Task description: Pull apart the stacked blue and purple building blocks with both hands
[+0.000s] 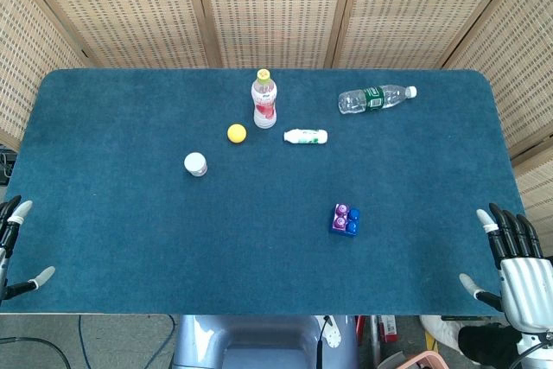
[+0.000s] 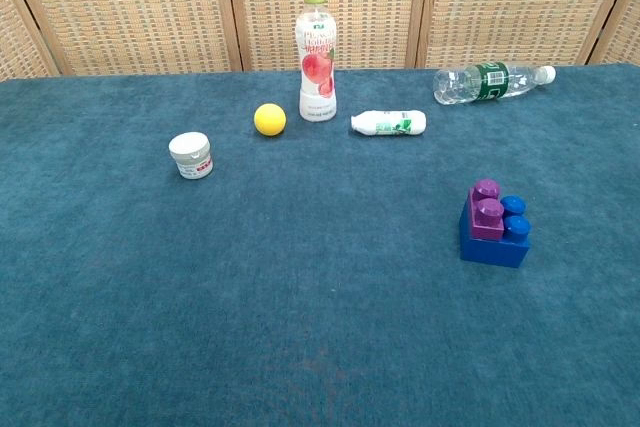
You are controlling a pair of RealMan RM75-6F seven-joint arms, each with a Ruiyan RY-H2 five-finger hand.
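Note:
A purple block (image 2: pixel 486 212) sits stacked on the left half of a larger blue block (image 2: pixel 497 239); the pair rests on the blue table right of centre, seen in the head view as the stacked blocks (image 1: pixel 344 219). My left hand (image 1: pixel 12 246) shows at the table's near left corner, fingers spread, holding nothing. My right hand (image 1: pixel 513 258) lies at the near right corner, fingers apart and empty, well to the right of the blocks. Neither hand appears in the chest view.
An upright pink-label bottle (image 1: pixel 264 100), a yellow ball (image 1: pixel 237 133), a small white bottle lying flat (image 1: pixel 306 136), a white jar (image 1: pixel 196 164) and a clear water bottle on its side (image 1: pixel 375 98) occupy the far half. Wicker screens stand behind the table.

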